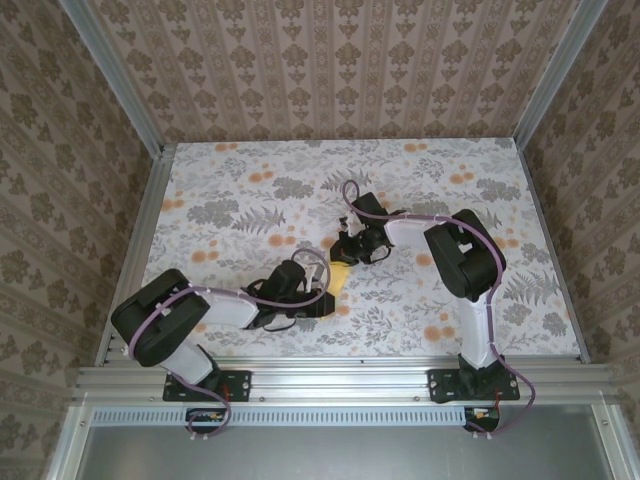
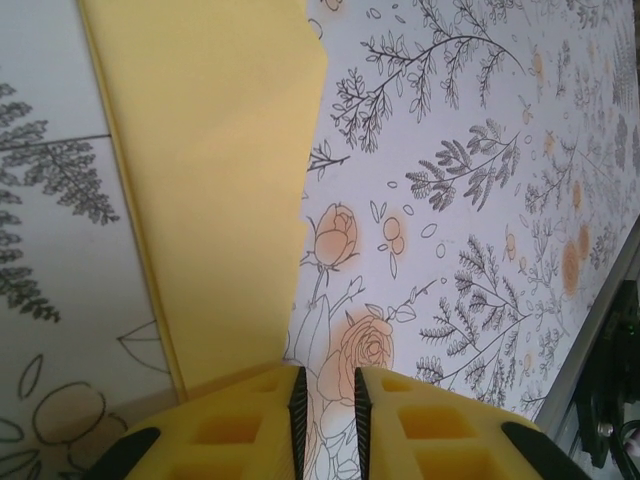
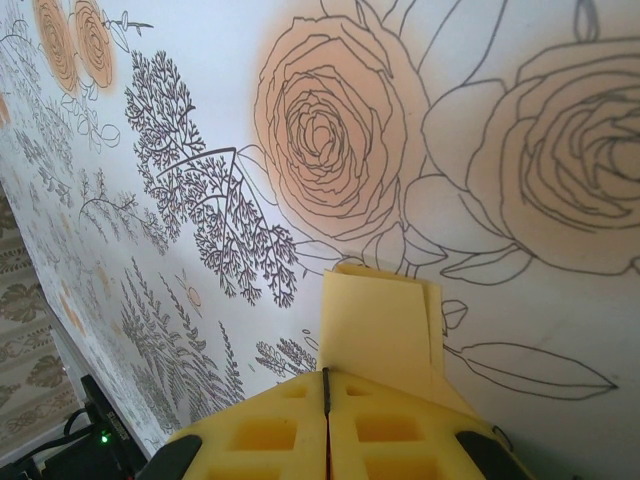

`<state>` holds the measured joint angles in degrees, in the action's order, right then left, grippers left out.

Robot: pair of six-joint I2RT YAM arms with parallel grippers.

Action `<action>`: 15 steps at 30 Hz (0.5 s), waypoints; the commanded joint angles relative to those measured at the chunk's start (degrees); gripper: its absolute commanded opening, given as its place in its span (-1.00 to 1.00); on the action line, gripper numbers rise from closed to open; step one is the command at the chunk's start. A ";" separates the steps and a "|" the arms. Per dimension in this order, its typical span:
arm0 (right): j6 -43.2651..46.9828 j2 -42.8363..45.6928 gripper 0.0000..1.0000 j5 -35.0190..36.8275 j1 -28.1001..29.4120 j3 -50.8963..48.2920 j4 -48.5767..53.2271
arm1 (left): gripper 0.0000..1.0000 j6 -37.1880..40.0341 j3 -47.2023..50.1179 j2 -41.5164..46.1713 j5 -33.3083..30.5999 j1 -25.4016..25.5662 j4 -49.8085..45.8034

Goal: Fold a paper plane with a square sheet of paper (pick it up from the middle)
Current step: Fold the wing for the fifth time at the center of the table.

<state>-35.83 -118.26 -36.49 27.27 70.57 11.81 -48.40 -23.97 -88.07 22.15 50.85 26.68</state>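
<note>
Brown damask wallpaper (image 1: pixel 330 60) is lining the three walls around a table covered in white cloth printed with grey foliage and orange flowers (image 1: pixel 220 200). In the overhead view, a small pale-yellow sheet of paper (image 1: pixel 340 275), folded narrow, is lying near the middle of the table, slightly toward 6 o'clock. The black right gripper (image 1: pixel 347 252) is sitting on its 12 o'clock end, and the black left gripper (image 1: pixel 322 297) is resting just beside its 7 o'clock corner.

From the left wrist, the paper (image 2: pixel 210 180) is showing as a long, flat, matte yellow band. It is running from the 12 o'clock edge of the view down toward 7 o'clock. A thin layered fold is tracing its 9 o'clock side and a small step is notching its 3 o'clock edge. Its lower end is meeting the tip of one yellow finger (image 2: pixel 240 420). The left gripper (image 2: pixel 327 385) is standing released, with a narrow slit between the jaws. Printed cloth, not paper, is showing through the slit.

From the right wrist, the right gripper (image 3: pixel 326 378) is clenching tight, its yellow pads pressing together. The paper (image 3: pixel 385 325) is rising from them toward 12 o'clock as a short doubled flap, so the gripper is apparently grasping its edge. The flap is standing in front of a large orange rose print (image 3: pixel 330 130).
</note>
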 commanded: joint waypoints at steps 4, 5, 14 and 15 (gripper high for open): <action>-0.21 -2.58 -0.84 5.02 -1.07 0.45 1.24 | -0.57 -0.40 3.77 2.66 0.88 2.12 -12.31; -0.22 -2.62 -0.84 5.06 -1.08 0.53 1.32 | -0.58 -0.33 3.75 3.05 0.79 2.16 -13.22; -0.27 -2.80 -0.84 5.37 -1.14 0.62 1.89 | -0.64 0.98 3.05 4.84 0.55 4.01 -20.45; -0.13 -2.76 -0.84 5.36 -1.16 0.63 1.84 | -0.64 1.26 2.97 5.74 0.21 4.07 -21.46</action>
<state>-35.81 -118.28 -36.47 27.24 70.57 11.84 -48.23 -22.68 -83.00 20.99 53.60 18.00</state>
